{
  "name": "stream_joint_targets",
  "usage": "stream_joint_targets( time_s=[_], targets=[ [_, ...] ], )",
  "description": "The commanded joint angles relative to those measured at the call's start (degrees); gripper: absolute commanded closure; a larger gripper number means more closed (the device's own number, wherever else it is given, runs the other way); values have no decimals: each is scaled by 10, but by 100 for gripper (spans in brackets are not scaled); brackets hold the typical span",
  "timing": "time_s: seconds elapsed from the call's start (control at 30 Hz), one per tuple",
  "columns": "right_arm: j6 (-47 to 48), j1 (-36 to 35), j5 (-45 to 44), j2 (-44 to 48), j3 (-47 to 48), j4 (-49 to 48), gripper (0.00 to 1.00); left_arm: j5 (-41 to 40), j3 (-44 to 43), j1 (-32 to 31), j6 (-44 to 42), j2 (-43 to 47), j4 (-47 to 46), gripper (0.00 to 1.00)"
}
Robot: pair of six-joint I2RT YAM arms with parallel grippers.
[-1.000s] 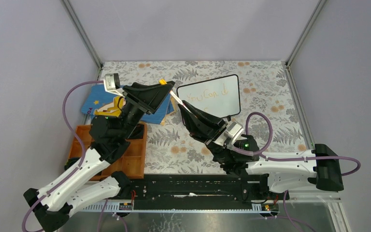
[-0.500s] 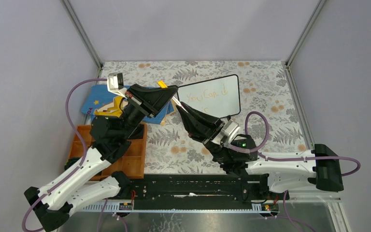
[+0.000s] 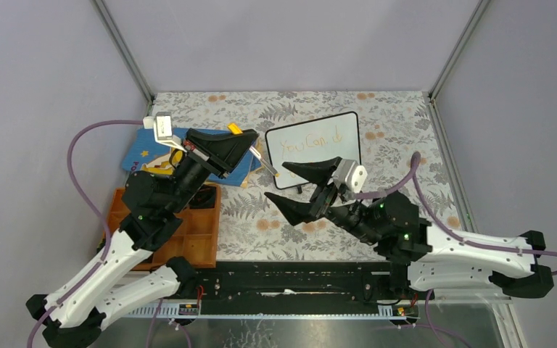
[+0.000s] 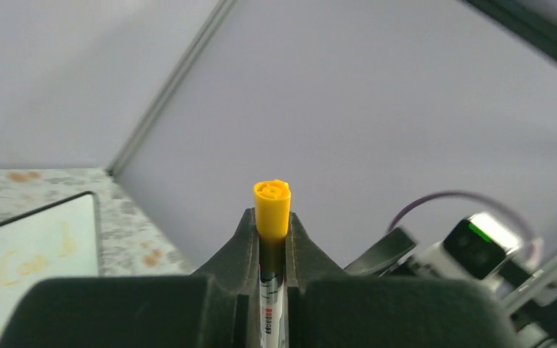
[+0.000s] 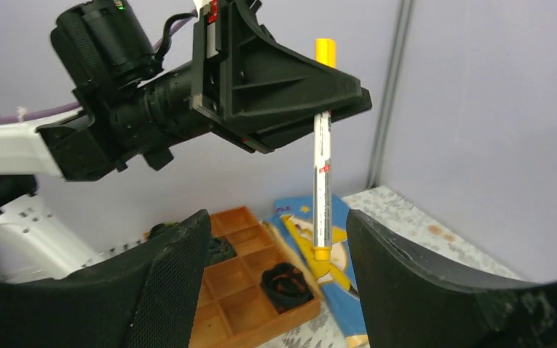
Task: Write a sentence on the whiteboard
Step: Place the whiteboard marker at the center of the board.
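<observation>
Two walls flank the floral table (image 3: 406,145); the whiteboard (image 3: 333,156) sits near its far edge, with tabletop stretching rightward. The left gripper (image 3: 254,148) clamps a marker (image 3: 268,166) just beside the board's left edge. The right gripper (image 3: 275,181) gapes wide at its near-left corner.

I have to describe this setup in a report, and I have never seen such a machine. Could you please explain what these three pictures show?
These are two robot arms bolted at the near edge of a table, each ending in a two-finger gripper. The wide picture comes from a camera above and behind them. The other two come from small cameras on the wrists. The left gripper is shut on a marker with yellow ends and holds it upright in the air. The right gripper is open and holds nothing. On the flowered table are a whiteboard with orange writing, a blue book and an orange tray with compartments.
</observation>
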State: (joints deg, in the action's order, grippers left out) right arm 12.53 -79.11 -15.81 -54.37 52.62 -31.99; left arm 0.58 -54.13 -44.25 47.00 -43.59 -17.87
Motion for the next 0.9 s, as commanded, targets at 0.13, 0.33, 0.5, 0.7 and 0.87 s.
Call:
stream_joint_targets(
  time_s=[0.13, 0.33, 0.5, 0.7, 0.87],
  targets=[
    [-118, 1, -22, 16, 93, 316, 25, 83, -27, 0, -192, 30, 159, 100],
    [-170, 3, -10, -14, 84, 338, 29, 200, -19, 0, -228, 24, 205, 100],
    [-210, 26, 17, -30, 68, 288, 32, 225, 4, 0, -215, 30, 186, 100],
    [-264, 78, 65, -21, 33, 222, 43, 236, 27, 0, -192, 33, 152, 100],
    [-284, 94, 129, -21, 14, 175, 46, 231, 34, 0, -184, 33, 147, 100]
  ],
)
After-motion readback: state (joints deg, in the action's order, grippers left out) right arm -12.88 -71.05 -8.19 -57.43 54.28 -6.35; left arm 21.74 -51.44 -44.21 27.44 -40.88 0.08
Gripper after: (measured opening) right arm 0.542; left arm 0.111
